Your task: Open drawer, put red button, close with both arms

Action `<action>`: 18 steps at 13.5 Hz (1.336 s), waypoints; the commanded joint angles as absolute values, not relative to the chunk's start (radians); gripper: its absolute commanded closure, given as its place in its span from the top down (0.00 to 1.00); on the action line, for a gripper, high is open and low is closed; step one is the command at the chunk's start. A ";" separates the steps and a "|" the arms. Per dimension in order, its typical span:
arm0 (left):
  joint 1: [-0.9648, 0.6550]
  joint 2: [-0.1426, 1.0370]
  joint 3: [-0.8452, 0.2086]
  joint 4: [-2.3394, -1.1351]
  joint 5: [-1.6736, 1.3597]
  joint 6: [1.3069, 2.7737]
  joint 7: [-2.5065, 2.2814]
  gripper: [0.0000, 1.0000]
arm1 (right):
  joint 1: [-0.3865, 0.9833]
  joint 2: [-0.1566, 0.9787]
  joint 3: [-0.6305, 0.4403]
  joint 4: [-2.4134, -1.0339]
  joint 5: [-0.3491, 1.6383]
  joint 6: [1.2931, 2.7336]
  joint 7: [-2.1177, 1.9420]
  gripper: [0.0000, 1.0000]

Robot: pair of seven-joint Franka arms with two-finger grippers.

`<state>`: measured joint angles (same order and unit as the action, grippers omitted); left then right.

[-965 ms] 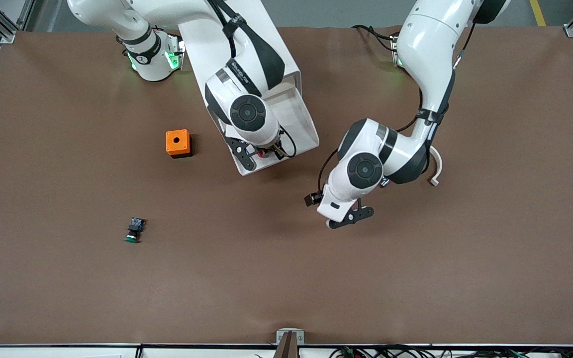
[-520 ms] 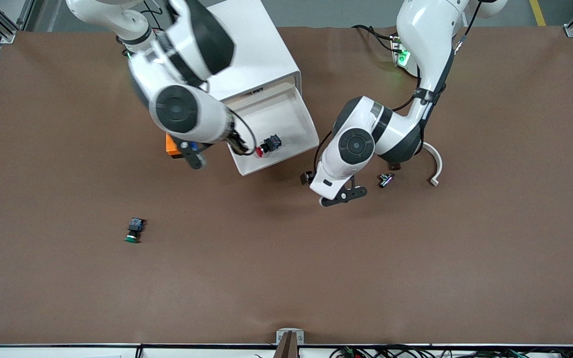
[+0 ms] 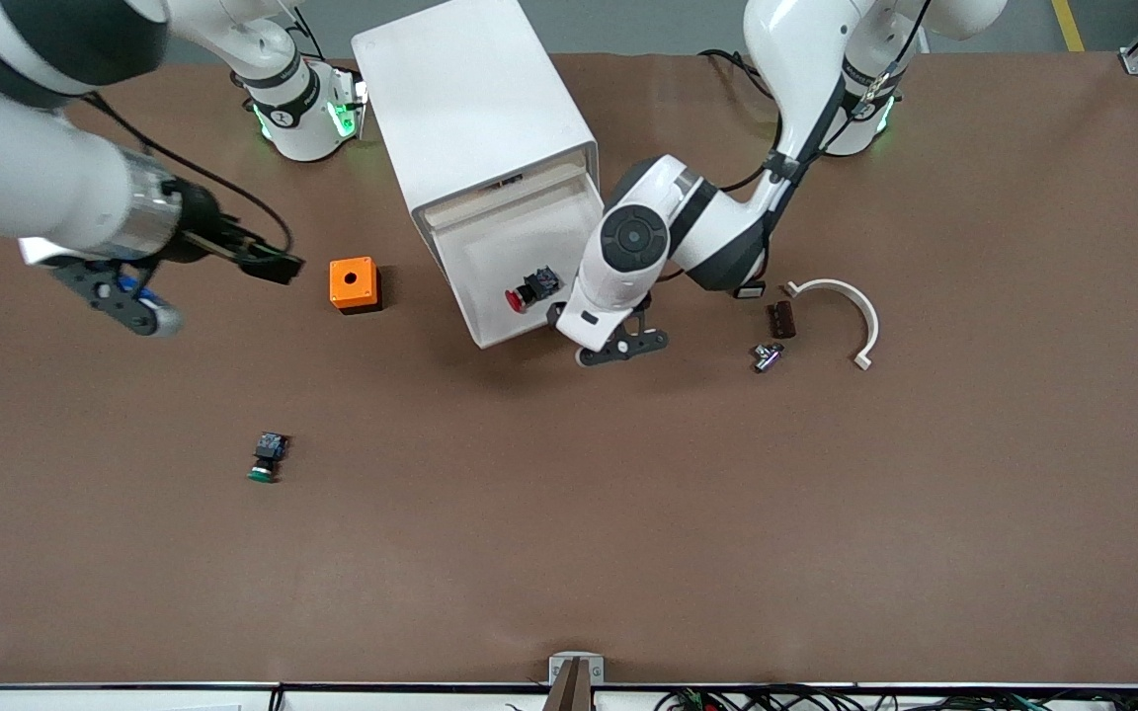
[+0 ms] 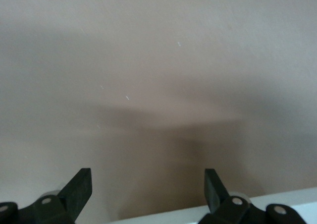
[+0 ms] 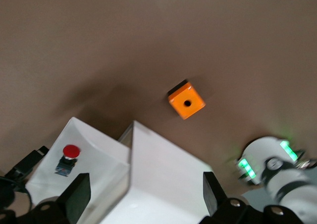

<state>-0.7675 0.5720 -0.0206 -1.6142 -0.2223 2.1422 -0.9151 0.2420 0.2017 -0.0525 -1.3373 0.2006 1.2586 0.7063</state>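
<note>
The red button (image 3: 524, 292) is seen lying in the open drawer (image 3: 490, 259), just beside the left gripper (image 3: 620, 346), whose fingers are spread. The right gripper (image 3: 124, 301), also spread, is held well apart, past the orange box (image 3: 353, 283).

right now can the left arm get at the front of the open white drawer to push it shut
Probably yes: the left tool hangs open beside the wide white tray drawer's front corner, nothing between them. The small red-capped push-button lies inside.

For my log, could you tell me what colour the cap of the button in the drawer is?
Red; the red button shows best in the right wrist view.
</note>
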 commanded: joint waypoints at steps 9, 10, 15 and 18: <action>-0.917 0.574 -0.083 -1.632 -0.241 2.145 -1.193 1.00 | -0.041 0.012 -0.034 -1.663 0.055 1.572 -0.017 1.00; -0.917 0.577 -0.090 -1.632 -0.241 2.143 -1.212 1.00 | -0.043 0.014 -0.034 -1.652 0.052 1.577 -0.024 1.00; -0.916 0.600 -0.121 -1.629 -0.239 2.140 -1.252 1.00 | -0.045 0.018 -0.032 -1.577 0.023 1.568 -0.022 1.00; -0.859 0.585 -0.085 -1.624 -0.197 2.137 -1.217 1.00 | -0.046 0.020 -0.032 -1.539 0.025 1.566 -0.023 1.00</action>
<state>-0.9069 0.6008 -0.1036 -1.6268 -0.2211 2.1430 -1.2518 -0.0321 0.0256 -0.0469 -1.5698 0.0434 1.5760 -0.0122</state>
